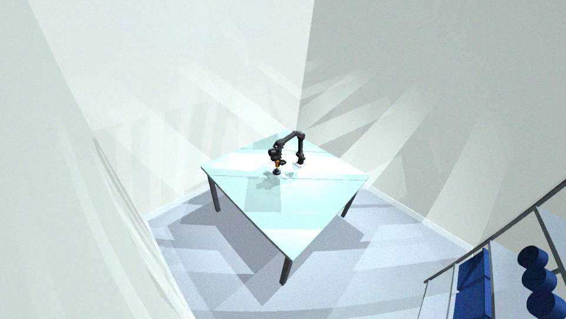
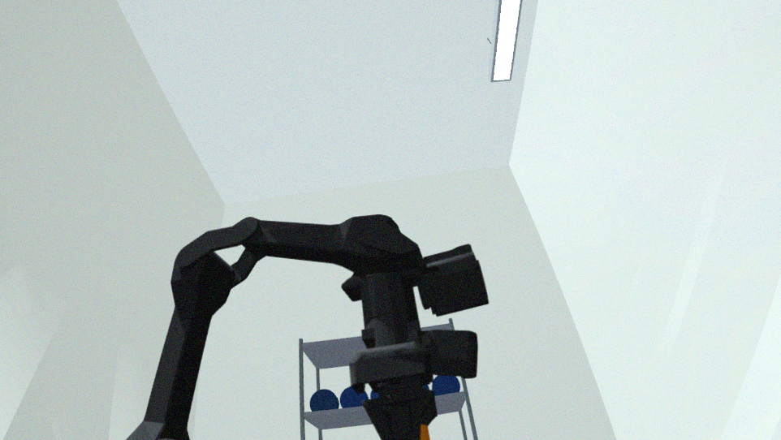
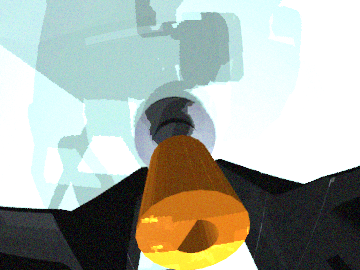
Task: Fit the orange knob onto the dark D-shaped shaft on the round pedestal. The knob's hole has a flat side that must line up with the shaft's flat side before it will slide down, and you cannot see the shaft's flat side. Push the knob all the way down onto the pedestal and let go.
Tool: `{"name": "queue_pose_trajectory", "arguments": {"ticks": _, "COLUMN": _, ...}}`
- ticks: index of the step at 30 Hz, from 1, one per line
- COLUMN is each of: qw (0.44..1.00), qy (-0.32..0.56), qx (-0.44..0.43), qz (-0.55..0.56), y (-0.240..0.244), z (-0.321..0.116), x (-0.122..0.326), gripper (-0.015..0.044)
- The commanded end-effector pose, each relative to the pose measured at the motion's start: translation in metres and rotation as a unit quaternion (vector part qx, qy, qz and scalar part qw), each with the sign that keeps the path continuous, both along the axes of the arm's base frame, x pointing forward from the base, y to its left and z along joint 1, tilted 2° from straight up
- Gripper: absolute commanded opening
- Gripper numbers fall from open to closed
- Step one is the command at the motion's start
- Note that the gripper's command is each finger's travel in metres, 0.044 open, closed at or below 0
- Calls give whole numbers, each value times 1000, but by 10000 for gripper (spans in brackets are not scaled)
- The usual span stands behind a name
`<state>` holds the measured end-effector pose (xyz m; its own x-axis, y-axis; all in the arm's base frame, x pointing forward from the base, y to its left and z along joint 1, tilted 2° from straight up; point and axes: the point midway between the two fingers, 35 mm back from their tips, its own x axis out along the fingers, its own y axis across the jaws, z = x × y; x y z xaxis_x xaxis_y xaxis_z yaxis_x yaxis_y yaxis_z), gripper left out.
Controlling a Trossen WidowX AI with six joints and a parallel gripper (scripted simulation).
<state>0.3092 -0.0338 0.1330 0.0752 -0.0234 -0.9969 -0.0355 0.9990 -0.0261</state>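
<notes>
The orange knob (image 1: 277, 163) (image 2: 425, 433) (image 3: 181, 167) is a tapered cylinder with a D-shaped hole showing in its near end in the wrist view. My gripper (image 1: 277, 161) (image 3: 182, 170) is shut on it, one dark finger on each side. The round pedestal (image 1: 276, 172) (image 3: 205, 122) stands on the table just below the knob. In the wrist view the knob's far end overlaps the pedestal's lower middle, and a shadow darkens the pedestal's top. The shaft is mostly hidden behind the knob, so I cannot tell whether the two touch. The exterior view cuts off the fingertips and pedestal.
The pale glass-like table (image 1: 312, 198) carries the arm's base (image 1: 300, 163), right of the pedestal in the top view. Strong glare and shadows cross the table top. A shelf rack (image 1: 490, 277) (image 2: 300, 377) with blue items stands away from the table.
</notes>
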Motion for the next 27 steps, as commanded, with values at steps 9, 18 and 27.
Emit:
{"name": "queue_pose_trajectory", "arguments": {"ticks": 9, "qw": 1000, "qy": 3, "qx": 2, "qz": 2, "y": 0, "z": -20, "x": 0, "gripper": 0}}
{"name": "queue_pose_trajectory", "arguments": {"ticks": 18, "qw": 1000, "qy": 2, "qx": 2, "qz": 0, "y": 1, "z": -16, "x": 2, "gripper": 0}}
{"name": "queue_pose_trajectory", "arguments": {"ticks": 27, "qw": 1000, "qy": 2, "qx": 2, "qz": 0, "y": 0, "z": -15, "x": 5, "gripper": 0}}
